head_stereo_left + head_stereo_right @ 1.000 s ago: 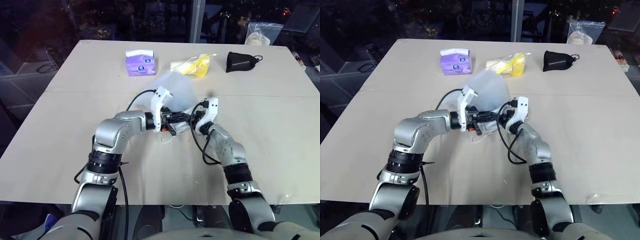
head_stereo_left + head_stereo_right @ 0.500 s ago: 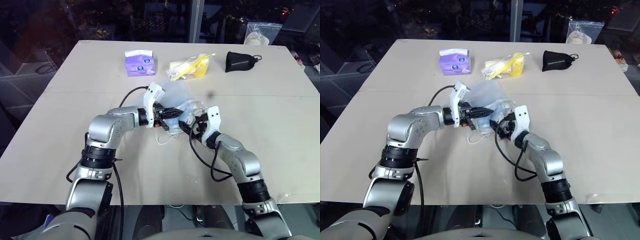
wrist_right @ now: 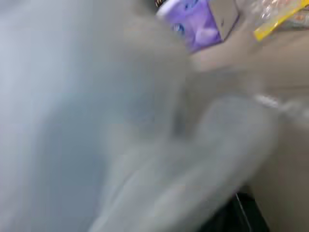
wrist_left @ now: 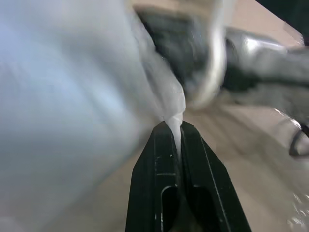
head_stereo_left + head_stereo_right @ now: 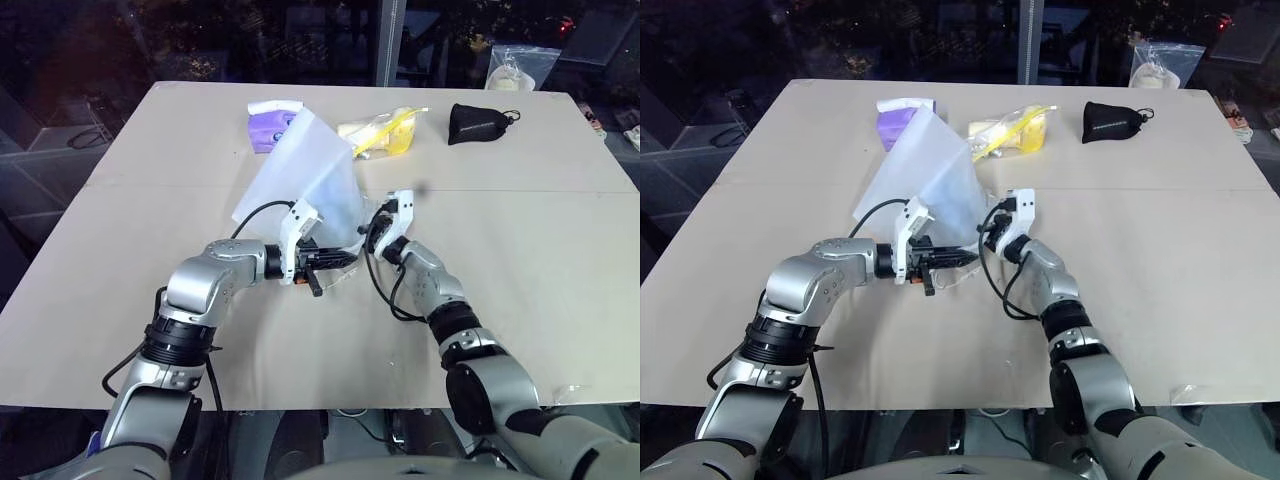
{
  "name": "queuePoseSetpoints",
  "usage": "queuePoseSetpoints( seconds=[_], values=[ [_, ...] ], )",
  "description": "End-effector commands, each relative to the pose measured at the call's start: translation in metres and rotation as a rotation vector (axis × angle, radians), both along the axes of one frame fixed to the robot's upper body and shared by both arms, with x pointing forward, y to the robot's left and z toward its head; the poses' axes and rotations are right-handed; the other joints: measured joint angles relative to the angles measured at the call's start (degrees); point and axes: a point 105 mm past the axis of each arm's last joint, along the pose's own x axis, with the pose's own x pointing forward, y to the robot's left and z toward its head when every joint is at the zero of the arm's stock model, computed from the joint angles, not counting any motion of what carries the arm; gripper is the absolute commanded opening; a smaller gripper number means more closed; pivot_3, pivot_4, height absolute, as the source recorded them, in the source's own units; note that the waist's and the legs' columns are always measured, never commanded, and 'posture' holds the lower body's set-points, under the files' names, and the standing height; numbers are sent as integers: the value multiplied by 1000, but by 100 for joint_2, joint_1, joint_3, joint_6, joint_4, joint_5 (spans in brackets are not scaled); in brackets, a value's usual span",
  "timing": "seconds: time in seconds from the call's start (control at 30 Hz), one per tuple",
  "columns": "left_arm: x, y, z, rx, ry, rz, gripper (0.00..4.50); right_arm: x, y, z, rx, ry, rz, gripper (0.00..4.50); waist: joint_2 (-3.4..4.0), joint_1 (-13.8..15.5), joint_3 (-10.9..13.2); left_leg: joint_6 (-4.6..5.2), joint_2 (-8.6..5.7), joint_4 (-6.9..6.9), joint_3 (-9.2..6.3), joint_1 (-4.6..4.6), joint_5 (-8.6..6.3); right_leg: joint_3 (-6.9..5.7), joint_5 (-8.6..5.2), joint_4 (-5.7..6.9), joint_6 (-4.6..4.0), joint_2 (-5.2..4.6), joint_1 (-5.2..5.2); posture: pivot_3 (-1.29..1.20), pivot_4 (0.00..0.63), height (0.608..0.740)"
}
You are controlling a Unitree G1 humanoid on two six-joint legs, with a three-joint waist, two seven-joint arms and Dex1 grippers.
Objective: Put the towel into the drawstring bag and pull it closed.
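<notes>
Table: big beige tabletop (image 5: 150, 170)
Bag: translucent white drawstring bag (image 5: 305, 175), lifted, stretched
Left gripper (image 4: 175, 129): pinching the bag's edge
Right gripper (image 5: 378, 226): at the bag, can't tell its grip

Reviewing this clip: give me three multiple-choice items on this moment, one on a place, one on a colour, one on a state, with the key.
1. Where does the small black drawstring pouch lie?
A. at the table's far edge, to the right of the clear plastic bag with yellow contents
B. at the table's near edge
C. under the left arm

2. What colour is the tissue pack that shows behind the translucent white fabric drawstring bag?
A. green
B. purple
C. red

3. How does the left tool stand?
A. wide open over the bare beige table
B. shut on a gathered fold of the white bag
C. shut on the pouch

Key: 1 A, the head views show it far right of the yellow contents. 2 B, its purple side peeks past the bag. 3 B, the left wrist view shows white fabric pinched between shut fingers.
</notes>
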Motion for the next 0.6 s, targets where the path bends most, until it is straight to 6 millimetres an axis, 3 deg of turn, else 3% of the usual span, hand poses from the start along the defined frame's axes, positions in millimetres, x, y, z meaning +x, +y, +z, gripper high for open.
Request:
queuePoseSetpoints(
  seconds=[0.03, 0.17, 0.23, 0.37, 0.6],
  values=[
    [-12, -13, 17, -81, -35, -73, 0, -3, 18, 15, 262, 72, 89, 26, 0, 8, 0, 0, 0, 1, 0, 2, 0, 0, 0, 1, 0, -1, 1, 0, 150, 740],
    [-4, -16, 46, -189, -73, -48, 0, -27, 32, -2, -30, -80, 196, 26, 2, -8, 1, 0, -2, 2, 2, 2, 0, 4, 0, 2, 0, -1, 1, 0, 150, 740],
    [2, -17, 55, -208, -95, -31, 0, -37, 27, -2, -101, -158, 199, 791, 4, 19, 2, 0, -1, 0, -2, 0, 0, 0, 0, 5, 1, 1, -2, 0, 150, 740],
    [17, -14, 60, -191, -145, 15, 0, -41, -3, 5, -257, -270, 29, 2645, 7, 46, 5, -1, -6, -6, -6, -25, 0, -6, -3, -1, 4, -5, -19, 0, 150, 740],
    [50, 7, 74, -135, -265, 65, 0, -67, -55, 25, -490, -324, -120, 2645, 8, 66, 6, -2, -15, 0, 3, -37, 0, 2, -3, -1, 4, -11, -32, 0, 150, 740]
  ],
)
